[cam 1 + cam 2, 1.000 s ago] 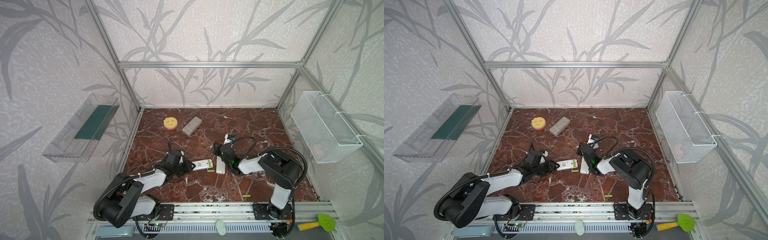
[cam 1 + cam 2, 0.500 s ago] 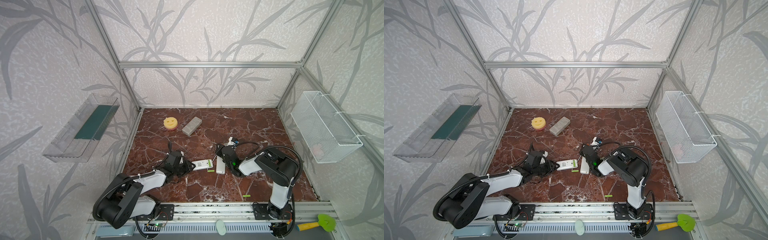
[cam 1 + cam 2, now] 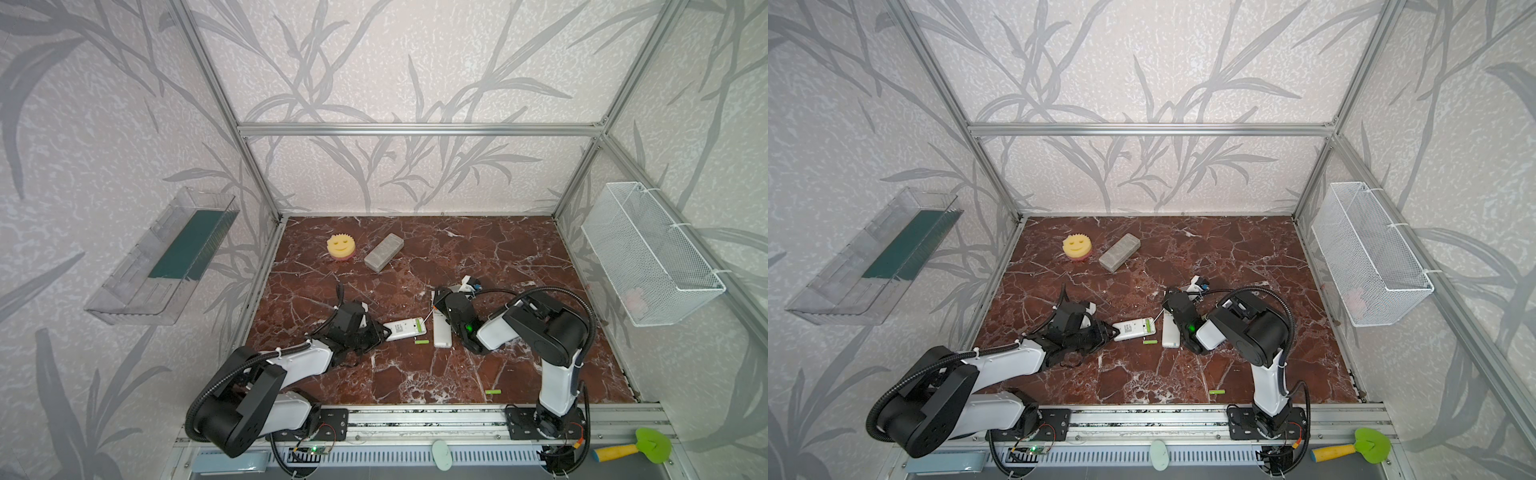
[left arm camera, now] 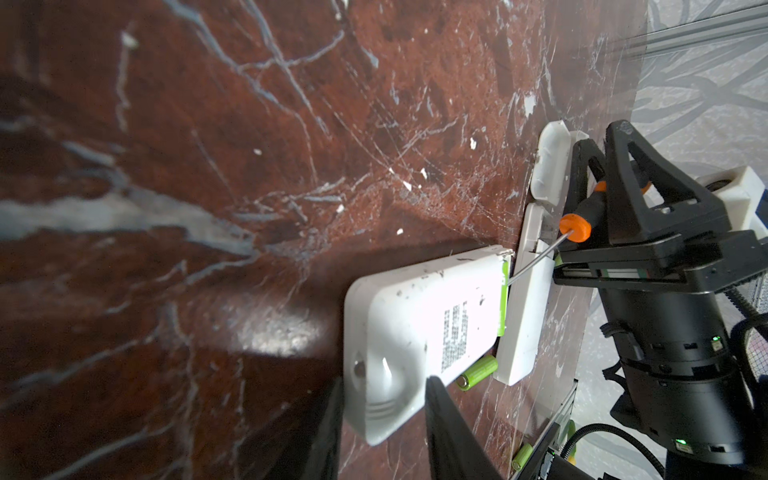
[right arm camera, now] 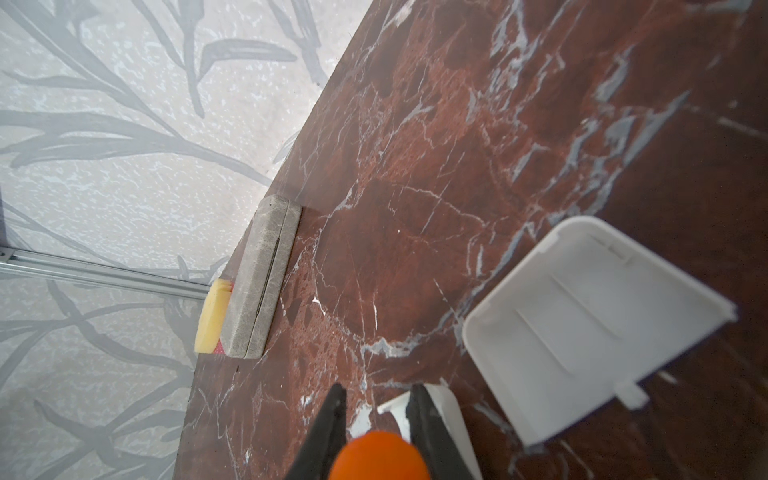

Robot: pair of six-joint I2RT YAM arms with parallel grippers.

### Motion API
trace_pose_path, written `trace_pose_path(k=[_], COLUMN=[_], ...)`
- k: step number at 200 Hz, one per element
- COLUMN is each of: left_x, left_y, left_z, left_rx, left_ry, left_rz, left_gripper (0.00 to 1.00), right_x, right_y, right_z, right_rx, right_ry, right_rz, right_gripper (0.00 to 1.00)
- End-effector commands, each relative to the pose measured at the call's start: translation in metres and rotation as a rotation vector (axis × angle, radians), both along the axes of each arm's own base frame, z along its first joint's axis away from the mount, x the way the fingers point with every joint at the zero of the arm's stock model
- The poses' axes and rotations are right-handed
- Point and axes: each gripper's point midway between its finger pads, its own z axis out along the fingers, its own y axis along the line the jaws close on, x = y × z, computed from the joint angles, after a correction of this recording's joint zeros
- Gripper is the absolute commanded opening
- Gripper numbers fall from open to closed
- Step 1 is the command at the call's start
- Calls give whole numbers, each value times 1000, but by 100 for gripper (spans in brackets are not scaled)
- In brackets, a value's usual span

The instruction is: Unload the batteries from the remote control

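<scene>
Gripping one end of the remote (image 3: 405, 328), the left gripper (image 3: 385, 331) shows in both top views. A loose battery (image 3: 422, 341) lies just beside the remote, and a far battery (image 3: 493, 392) lies well apart near the front rail. The right gripper (image 3: 437, 301) pinches a screwdriver (image 3: 428, 319) over a second remote (image 3: 441, 334).

From the left wrist, the remote's label (image 4: 455, 336) carries print too small to read. The left fingers (image 4: 446, 432) stand partway closed, one on each side of the casing. A seated battery (image 4: 504, 299) sits in the open bay, and the screwdriver tip is at it.

From the right wrist, the right fingers (image 5: 332, 415) are narrow, clamped on the orange handle. A white cover (image 5: 590, 324) lies beside them, with no writing visible.
</scene>
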Motion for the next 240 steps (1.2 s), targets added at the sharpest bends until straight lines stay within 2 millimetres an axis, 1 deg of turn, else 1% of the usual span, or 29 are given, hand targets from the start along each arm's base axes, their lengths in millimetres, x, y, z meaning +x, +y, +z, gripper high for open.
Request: trace_pose_path(k=[1,12,26,41,52,90,130,158,166,170,184,215,240], left_x=[-29,-28,-29,-28,-27,-25,-24,-24,-24,-23,-22,-21,-21], left_y=[16,16,15,15,15,13,12,12,12,12,12,10,10], left_z=[-33,-33,-33,-32,-32,-32,-32,-33,-33,-33,-33,-33,-32], left_rx=[85,85,87,87,88,88,90,93,93,94,94,94,93], left_ry=[137,137,138,135,135,135,136,137,137,137,136,136,135], left_rz=[16,15,11,13,11,8,3,3,3,2,2,-1,-4], left_gripper=[37,37,37,37,37,37,37,37,37,37,37,37,37], right_x=[2,2,2,3,3,-2,-13,-15,-15,-16,-15,-15,-16], right_y=[1,3,5,6,10,24,44,52,54,53,53,51,52], right_z=[2,3,11,21,32,57,69,72,77,71,70,77,89], right_rx=[29,13,-21,-61,-96,-295,-475,-580,-592,-620,-645,-690,-731], right_ry=[-13,-17,-41,-62,-94,-172,-228,-246,-260,-237,-230,-242,-282], right_rz=[-9,5,25,40,62,151,245,284,287,299,306,303,303], right_gripper=[0,0,0,0,0,0,0,0,0,0,0,0,0])
